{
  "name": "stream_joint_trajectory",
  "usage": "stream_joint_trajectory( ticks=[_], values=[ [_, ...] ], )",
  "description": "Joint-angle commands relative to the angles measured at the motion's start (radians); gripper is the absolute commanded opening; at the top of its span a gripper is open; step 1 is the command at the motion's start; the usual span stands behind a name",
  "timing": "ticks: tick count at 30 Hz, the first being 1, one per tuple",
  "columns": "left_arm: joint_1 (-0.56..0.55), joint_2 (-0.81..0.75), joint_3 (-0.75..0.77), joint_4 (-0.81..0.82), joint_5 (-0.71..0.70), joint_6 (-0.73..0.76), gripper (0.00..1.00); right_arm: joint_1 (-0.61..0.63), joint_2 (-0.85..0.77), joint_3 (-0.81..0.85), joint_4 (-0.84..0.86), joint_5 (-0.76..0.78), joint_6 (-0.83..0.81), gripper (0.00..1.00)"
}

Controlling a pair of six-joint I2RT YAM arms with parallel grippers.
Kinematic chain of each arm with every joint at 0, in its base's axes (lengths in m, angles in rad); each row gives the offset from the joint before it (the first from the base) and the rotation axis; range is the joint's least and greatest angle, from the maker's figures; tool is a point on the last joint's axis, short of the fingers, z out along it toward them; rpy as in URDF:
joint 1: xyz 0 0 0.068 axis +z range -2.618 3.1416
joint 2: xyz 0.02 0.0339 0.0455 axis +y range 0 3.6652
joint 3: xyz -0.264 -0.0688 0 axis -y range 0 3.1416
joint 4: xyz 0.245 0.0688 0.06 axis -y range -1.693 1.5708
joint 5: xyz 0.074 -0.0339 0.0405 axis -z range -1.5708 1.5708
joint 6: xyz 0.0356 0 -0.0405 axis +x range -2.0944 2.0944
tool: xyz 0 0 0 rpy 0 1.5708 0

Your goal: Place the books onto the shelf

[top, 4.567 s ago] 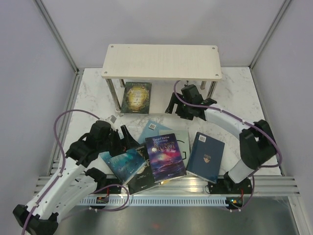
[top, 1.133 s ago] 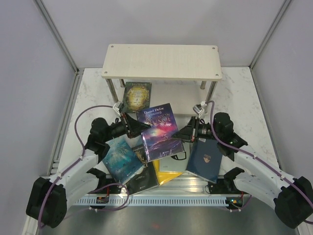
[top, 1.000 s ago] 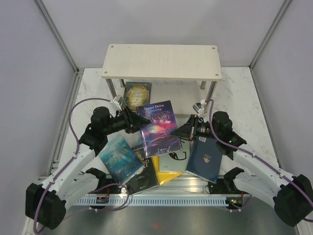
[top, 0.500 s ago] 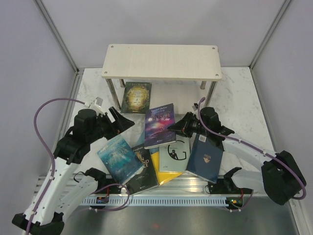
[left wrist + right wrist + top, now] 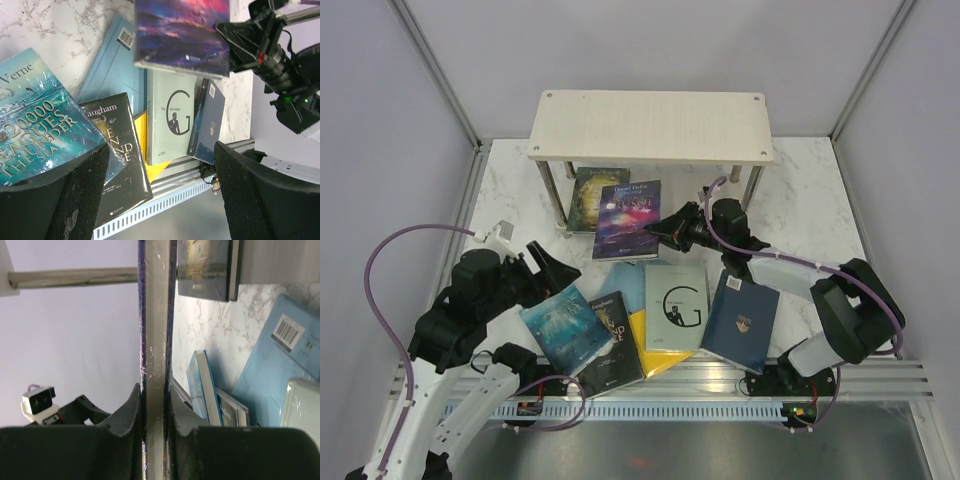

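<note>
The shelf [image 5: 650,125] holds one book under its top board, toward its left end: the green-gold book [image 5: 592,195], lying flat. Just right of it, the purple galaxy book [image 5: 628,215] is at the shelf's front edge, its right edge pinched in the right gripper [image 5: 667,228]. The left gripper [image 5: 548,265] hangs spread wide and empty, well in front of the shelf. The remaining books [image 5: 677,300] lie overlapping on the table in front of the shelf.

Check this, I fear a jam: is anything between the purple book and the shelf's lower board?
Only the green-gold book, lying there; the purple book in the right gripper overlaps its right edge. Space beside it on the shelf looks free.
</note>
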Motion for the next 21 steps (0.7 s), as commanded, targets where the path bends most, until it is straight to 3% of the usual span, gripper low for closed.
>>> stream_joint_trajectory(
  ticks=[1,9,16,21],
  values=[
    [0.001,-0.019,-0.011,-0.026,-0.002,0.012,0.86,0.006,0.065,0.090,0.268,0.037,0.059,0.00],
    [0.000,-0.031,0.013,-0.061,0.007,0.020,0.86,0.009,0.265,0.255,0.297,0.107,0.042,0.00],
    [0.001,-0.044,0.035,-0.107,-0.002,0.036,0.86,0.009,0.406,0.433,0.092,0.118,-0.080,0.00],
    [0.001,-0.047,0.044,-0.118,-0.013,0.043,0.86,0.010,0.515,0.521,0.033,0.108,-0.116,0.00]
  ],
)
